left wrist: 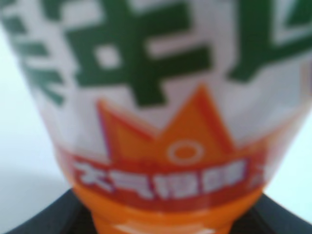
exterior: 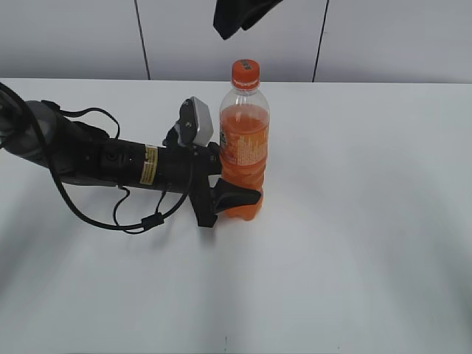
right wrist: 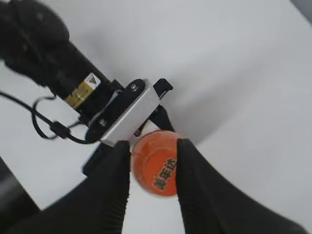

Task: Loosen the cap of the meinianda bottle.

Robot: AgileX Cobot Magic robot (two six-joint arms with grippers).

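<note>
The meinianda bottle (exterior: 243, 147) stands upright on the white table, with orange drink and an orange-and-white label. Its orange cap (exterior: 245, 72) is on top. My left gripper (exterior: 230, 199) comes in from the left and is shut on the bottle's lower body. The label fills the left wrist view (left wrist: 161, 122), blurred, with dark jaws at the bottom corners. My right gripper (exterior: 237, 18) hangs open above the cap, clear of it. In the right wrist view the cap (right wrist: 157, 170) shows from above between the two open fingers (right wrist: 154, 145).
The left arm (exterior: 110, 158) lies low across the left of the table (exterior: 369, 221), with its silver wrist camera (exterior: 196, 122) beside the bottle and a looping cable (exterior: 140, 221) beneath. A wall stands behind the table.
</note>
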